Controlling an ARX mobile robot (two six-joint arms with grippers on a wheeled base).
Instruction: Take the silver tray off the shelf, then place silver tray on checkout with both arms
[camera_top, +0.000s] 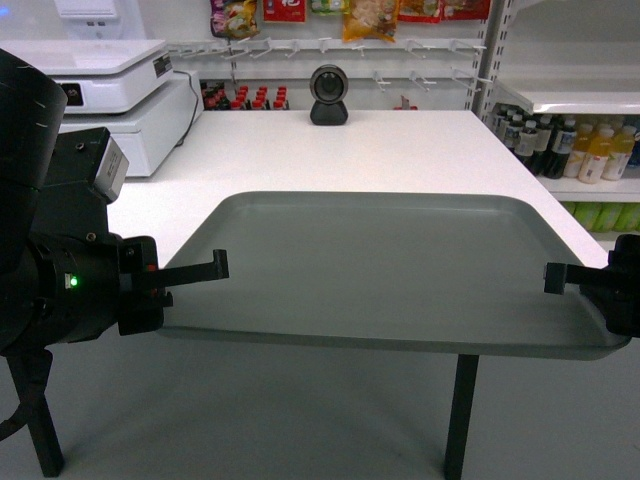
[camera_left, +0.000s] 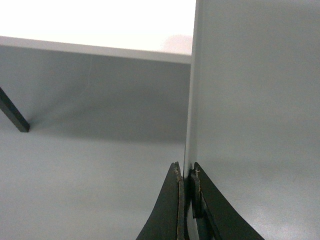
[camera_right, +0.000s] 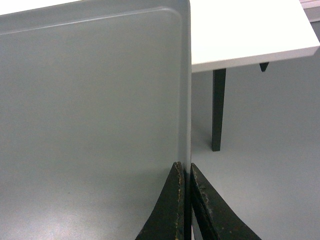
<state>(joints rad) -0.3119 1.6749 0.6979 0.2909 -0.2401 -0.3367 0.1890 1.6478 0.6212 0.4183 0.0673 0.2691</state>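
Both grippers, left gripper (camera_top: 212, 268) and right gripper (camera_top: 556, 277), pinch opposite short rims of the silver tray (camera_top: 400, 265), jaws nearly closed on thin metal, keeping it level. It hangs half over the checkout (camera_top: 400, 150) near edge, seemingly not yet resting fully.

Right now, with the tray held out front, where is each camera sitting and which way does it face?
Head: on the robot, slanting down at the checkout; both arms show, silver tray between.
Left wrist: along the left gripper, shut on the tray's edge.
Right wrist: along the right gripper, pinching the opposite edge.
All views share the tray and checkout.
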